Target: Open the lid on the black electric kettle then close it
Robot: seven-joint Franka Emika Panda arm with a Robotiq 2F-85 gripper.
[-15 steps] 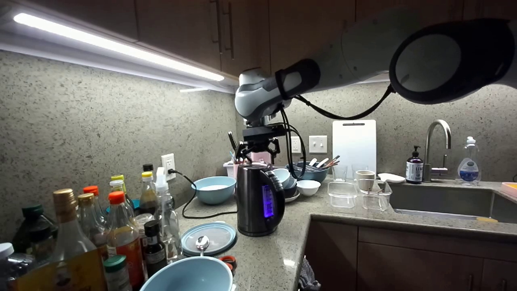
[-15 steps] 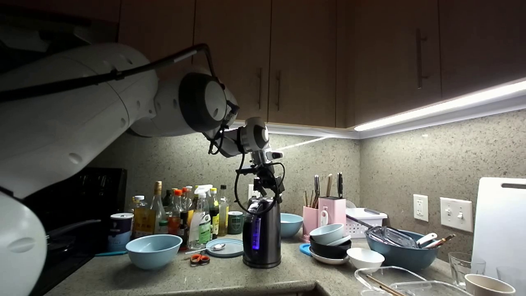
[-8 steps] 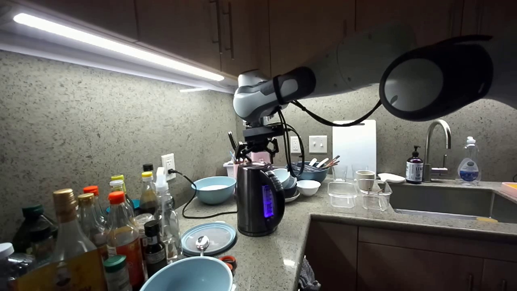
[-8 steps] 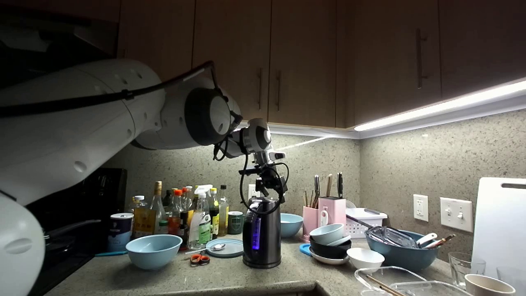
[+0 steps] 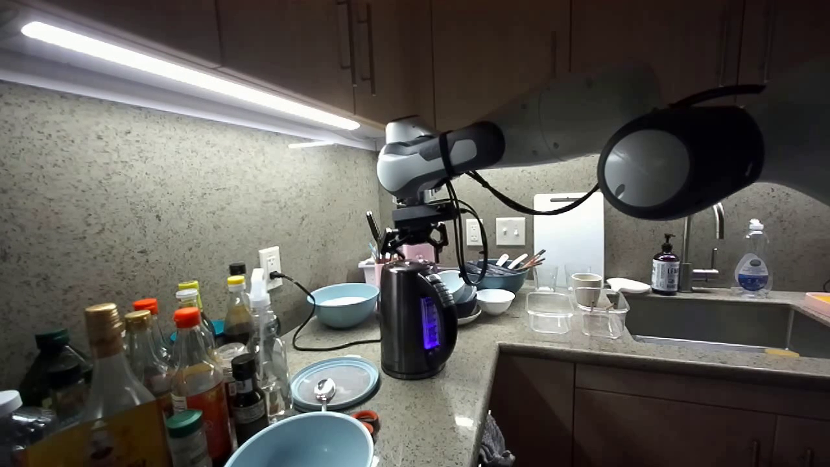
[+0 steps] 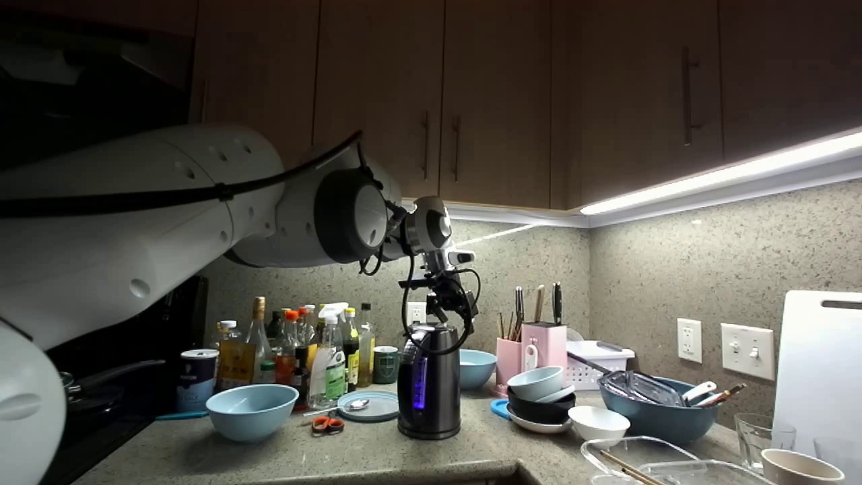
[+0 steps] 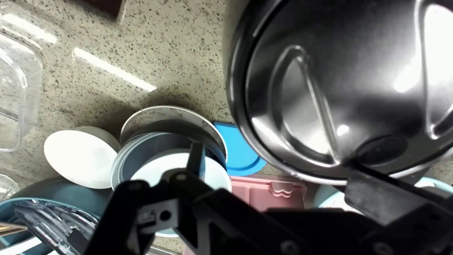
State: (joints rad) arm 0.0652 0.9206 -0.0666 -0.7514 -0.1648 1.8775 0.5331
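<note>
The black electric kettle (image 5: 403,324) stands upright on the counter with its blue-purple strip lit; it also shows in an exterior view (image 6: 441,397). Its lid (image 7: 357,67) is down flat on top, filling the upper right of the wrist view with two raised ridges and a dark oval spot near the rim. My gripper (image 5: 415,250) is just above the kettle top, pointing down, also seen in an exterior view (image 6: 450,318). In the wrist view the gripper (image 7: 277,161) is open and empty. One finger is over the lid's edge by the oval spot; I cannot tell whether it touches. The other finger is outside the kettle.
Stacked bowls (image 6: 539,397), a pink knife block (image 6: 545,357) and a large blue bowl (image 6: 663,421) stand near the kettle. Several bottles (image 5: 194,370) line the wall. A lid with a spoon (image 5: 337,386) and a blue bowl (image 5: 308,444) lie in front. The power cord (image 5: 301,318) runs beside the kettle.
The arm's elbow and upper links have sunk steadily. The wrist and gripper have shifted slightly across the kettle top, rightward in an exterior view. The kettle and its lid have not moved.
</note>
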